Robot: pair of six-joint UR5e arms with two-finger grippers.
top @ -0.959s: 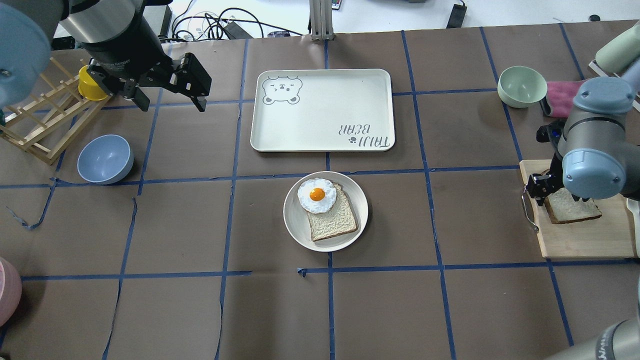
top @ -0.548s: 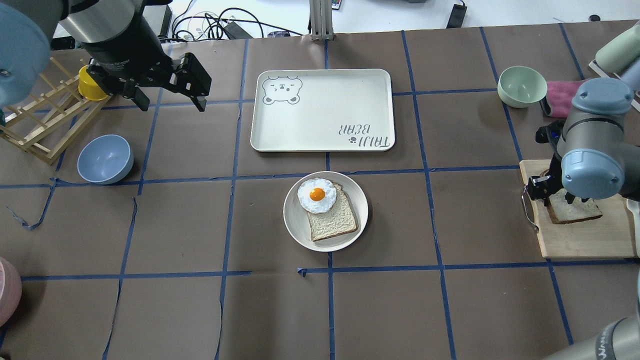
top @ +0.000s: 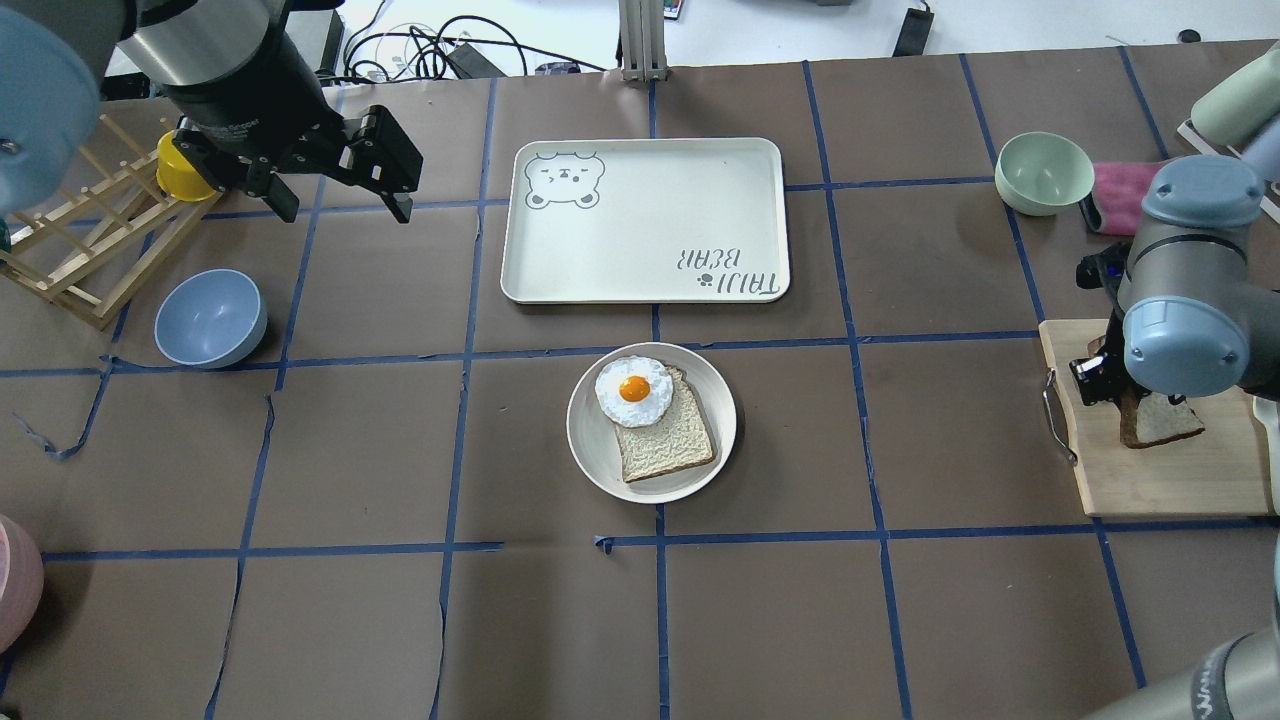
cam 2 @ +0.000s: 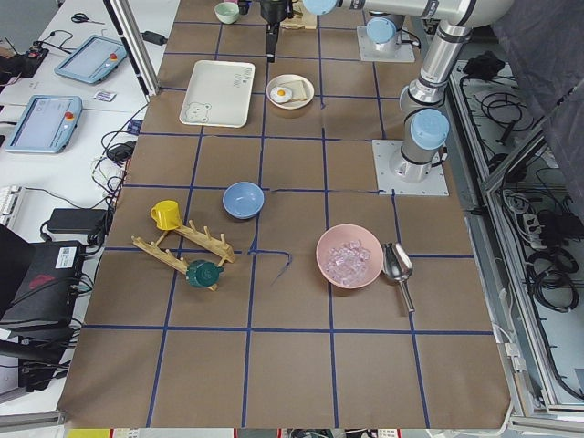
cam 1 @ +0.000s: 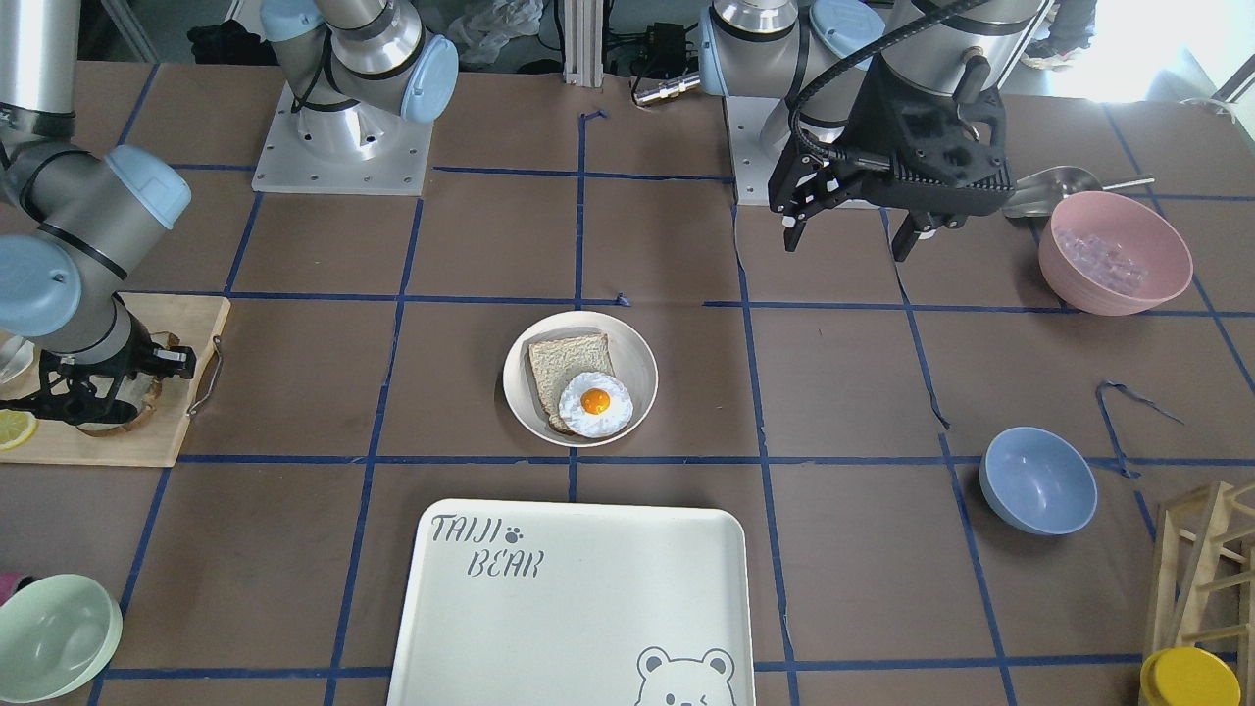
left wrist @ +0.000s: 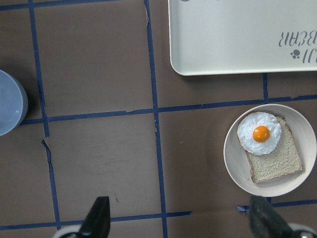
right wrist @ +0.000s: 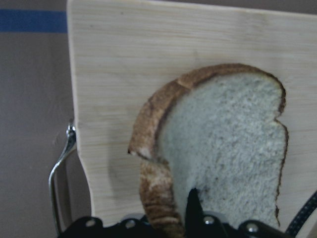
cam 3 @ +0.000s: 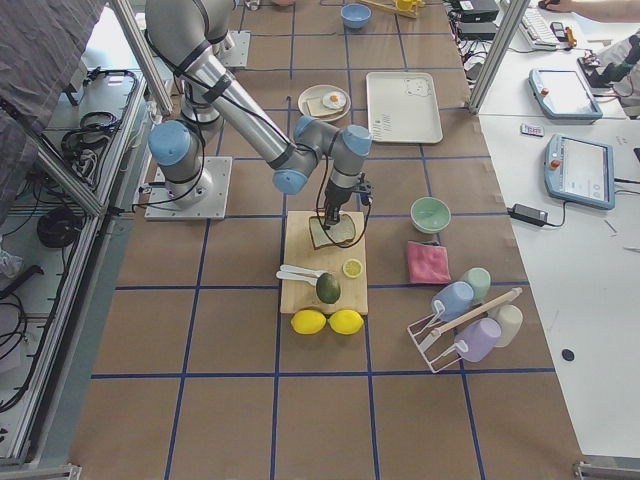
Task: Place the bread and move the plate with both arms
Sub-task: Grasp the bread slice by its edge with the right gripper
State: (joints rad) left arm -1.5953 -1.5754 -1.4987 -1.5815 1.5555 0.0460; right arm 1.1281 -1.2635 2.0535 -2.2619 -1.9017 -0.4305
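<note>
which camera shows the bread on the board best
Right wrist view: the bread fills the frame, crumb and crust clear, one edge curled up. In overhead and front views the right arm covers most of it. Exterior right shows it tiny; exterior left is too far to tell; left wrist misses it.

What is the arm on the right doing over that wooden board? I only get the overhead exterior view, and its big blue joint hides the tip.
Observer: The right wrist camera shows the right gripper pinching one edge of the bread, which curls up off the cutting board.
Visitor: And the pink thing cut off at my lower left corner?
Observer: The front-facing view shows a pink bowl of clear ice-like cubes, a metal scoop beside it.
Visitor: Anything else on that board?
Observer: The right side view shows a lemon slice and what looks like an avocado.
</note>
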